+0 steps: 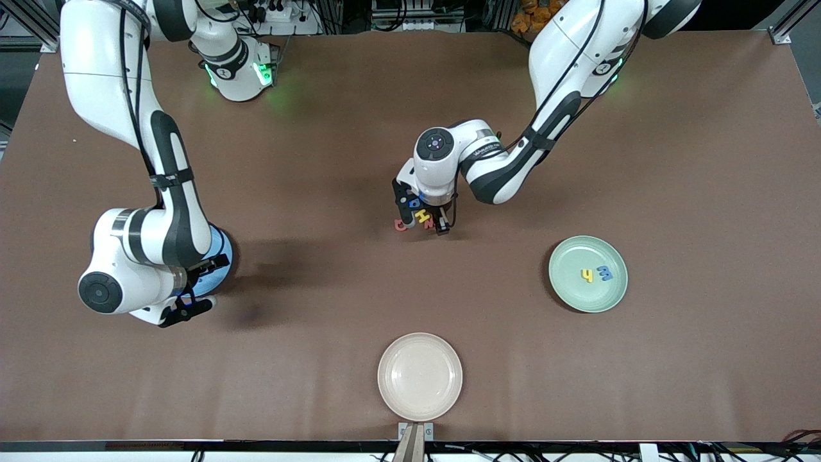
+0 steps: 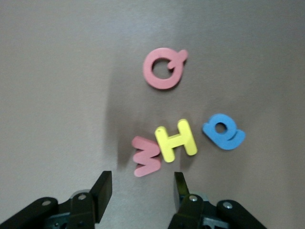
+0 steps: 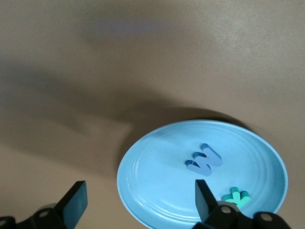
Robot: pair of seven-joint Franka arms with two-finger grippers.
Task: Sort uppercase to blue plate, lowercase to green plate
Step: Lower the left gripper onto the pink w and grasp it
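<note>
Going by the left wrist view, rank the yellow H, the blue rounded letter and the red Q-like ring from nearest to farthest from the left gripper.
1. yellow H, just ahead of the left gripper.
2. blue rounded letter, beside the H.
3. red Q-like ring, lying apart, farthest out.

Mid-table cluster is tight: yellow H [image 2: 177, 140] touches the red w-shaped letter [image 2: 145, 156], blue rounded letter [image 2: 223, 131] just beside H, red Q [image 2: 163, 68] stands apart with bare table [image 1: 410, 289] around it. Left gripper [image 2: 141, 191] is over the cluster, half-spread. White plate [image 1: 420, 375] sits at the table's front edge; wide bare lanes either side.
</note>
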